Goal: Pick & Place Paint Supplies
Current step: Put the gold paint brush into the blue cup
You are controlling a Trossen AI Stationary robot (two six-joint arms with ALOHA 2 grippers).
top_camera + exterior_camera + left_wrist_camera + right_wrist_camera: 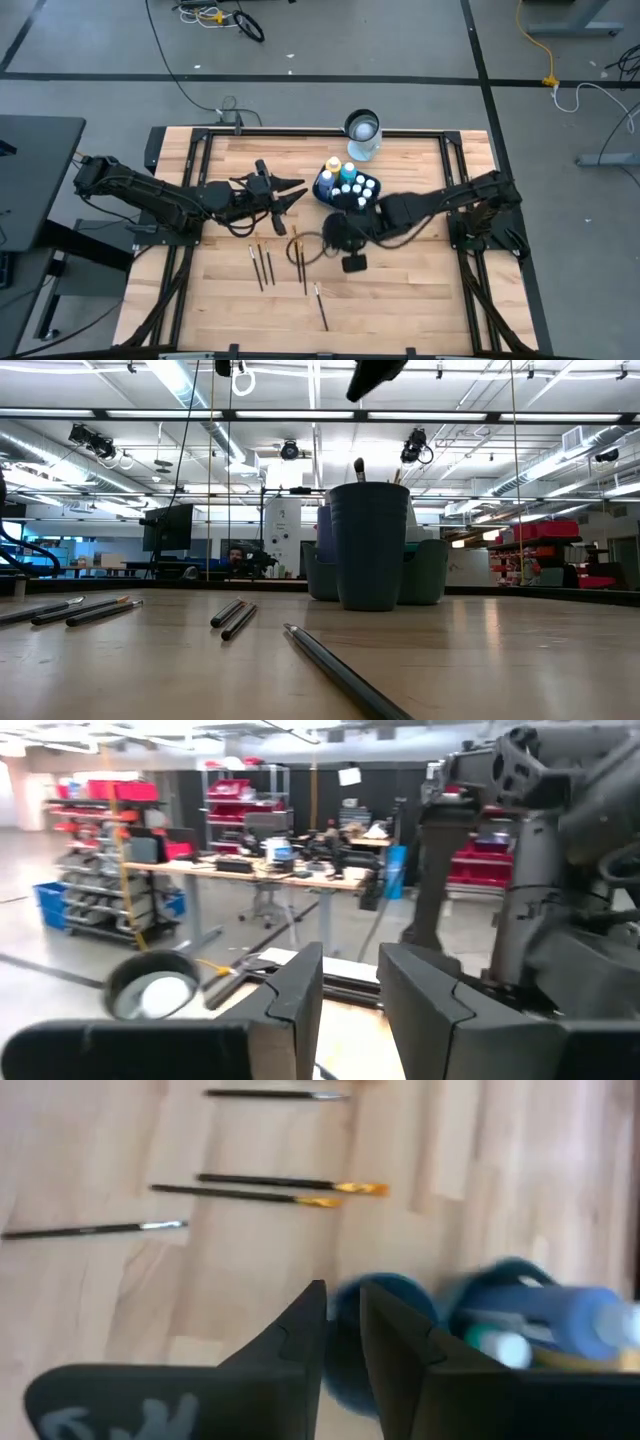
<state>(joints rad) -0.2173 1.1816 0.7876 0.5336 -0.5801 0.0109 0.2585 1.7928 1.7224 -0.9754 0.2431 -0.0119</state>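
Observation:
Several thin dark-handled brushes (262, 264) lie flat on the wooden table (420, 290), also seen in the right wrist view as brushes (265, 1188). A dark blue cup (368, 545) stands upright with a brush tip (359, 468) sticking out of it. Small paint bottles with white caps (352, 184) stand in a blue holder (540, 1320) beside the cup. My right gripper (343, 1295) hovers above the cup's rim (390, 1292), slanting down, open by a narrow gap with nothing in it. My left gripper (350, 960) is raised left of the holder, open and holding nothing.
A clear glass jar (362, 130) stands at the table's far edge behind the holder. One brush (345, 670) lies close to the near edge. Bare wood lies at the near right. Black frame rails (190, 200) run along the table's left and right sides.

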